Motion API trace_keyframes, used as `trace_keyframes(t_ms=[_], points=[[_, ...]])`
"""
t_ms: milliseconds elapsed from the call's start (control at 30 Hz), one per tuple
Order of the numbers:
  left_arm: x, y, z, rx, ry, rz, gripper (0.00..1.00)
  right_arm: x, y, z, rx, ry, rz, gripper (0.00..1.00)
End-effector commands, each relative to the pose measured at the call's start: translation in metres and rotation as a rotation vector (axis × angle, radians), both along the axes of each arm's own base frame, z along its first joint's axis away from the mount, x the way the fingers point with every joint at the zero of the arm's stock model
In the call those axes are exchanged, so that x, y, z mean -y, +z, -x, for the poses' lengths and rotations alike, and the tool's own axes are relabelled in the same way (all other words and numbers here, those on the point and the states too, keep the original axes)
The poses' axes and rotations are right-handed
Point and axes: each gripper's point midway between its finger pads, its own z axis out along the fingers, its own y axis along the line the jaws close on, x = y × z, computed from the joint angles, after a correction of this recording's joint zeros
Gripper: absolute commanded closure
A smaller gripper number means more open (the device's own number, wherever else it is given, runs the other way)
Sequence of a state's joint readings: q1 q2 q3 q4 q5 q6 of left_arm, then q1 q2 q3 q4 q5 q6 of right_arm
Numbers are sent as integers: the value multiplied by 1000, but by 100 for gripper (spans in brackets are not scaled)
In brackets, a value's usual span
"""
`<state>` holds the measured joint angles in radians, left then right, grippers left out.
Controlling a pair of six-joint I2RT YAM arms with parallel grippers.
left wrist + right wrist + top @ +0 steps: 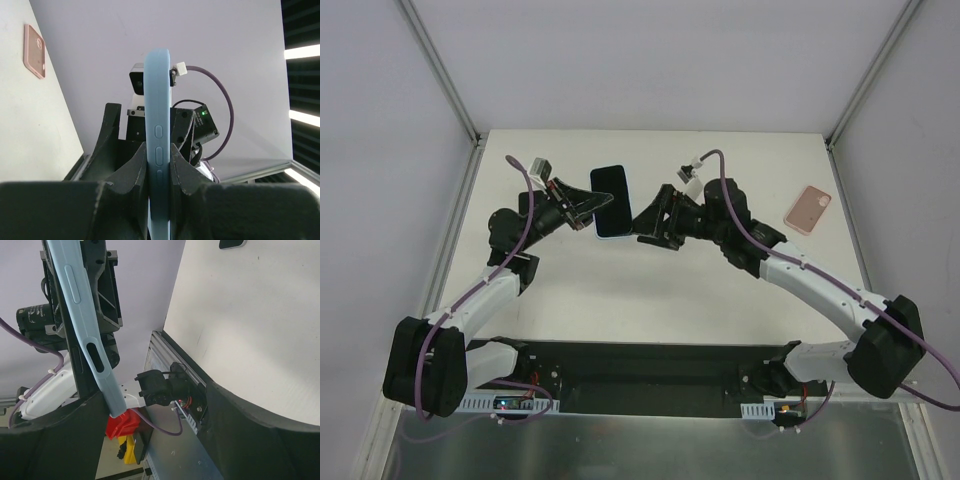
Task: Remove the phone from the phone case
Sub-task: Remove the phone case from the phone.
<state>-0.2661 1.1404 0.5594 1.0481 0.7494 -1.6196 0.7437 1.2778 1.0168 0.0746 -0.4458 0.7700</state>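
The left hand (588,208) is clamped on 1 long edge of the blue case (159,100), holding it above the surface (620,290). The phone (610,188) sits inside the case, dark screen toward the top camera. The right hand (646,224), fingers apart, is just beside the opposite edge. A pink case (808,208) lies well off right.

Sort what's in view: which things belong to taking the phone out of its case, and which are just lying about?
Part of the job: phone, blue case around it, left gripper clamped on it, right gripper open alongside.
Lying about: pink case on the table.
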Motion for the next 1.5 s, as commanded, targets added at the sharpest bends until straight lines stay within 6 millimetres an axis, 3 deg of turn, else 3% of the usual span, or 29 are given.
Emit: trace_keyframes(t_ms=[0, 367, 600, 767, 1033, 1133, 1167, 1267, 1367, 1467], points=[[17, 3, 39, 107, -156, -24, 100, -27, 93, -9, 167, 35, -236, 22], [27, -29, 39, 51, -181, -97, 100, -30, 147, 3, 206, 107, -398, 44], [30, -48, 37, 22, -187, -131, 100, -17, 172, 13, 266, 94, -444, 45], [38, -54, 44, 25, -217, -142, 100, -14, 181, 6, 301, 54, -451, 46], [54, -55, 52, 26, -248, -140, 100, -29, 180, -12, 284, 45, -446, 51], [56, -57, 55, 25, -256, -144, 100, -30, 183, -12, 285, 54, -458, 64], [56, -58, 55, 27, -259, -146, 100, -30, 181, -12, 279, 50, -454, 79], [56, -61, 56, 32, -262, -156, 100, -26, 178, -12, 277, 39, -446, 99], [57, -63, 56, 39, -264, -175, 100, -19, 161, -14, 281, 7, -369, 98], [57, -64, 56, 46, -269, -213, 99, -2, 126, -23, 275, -83, -154, 99]])
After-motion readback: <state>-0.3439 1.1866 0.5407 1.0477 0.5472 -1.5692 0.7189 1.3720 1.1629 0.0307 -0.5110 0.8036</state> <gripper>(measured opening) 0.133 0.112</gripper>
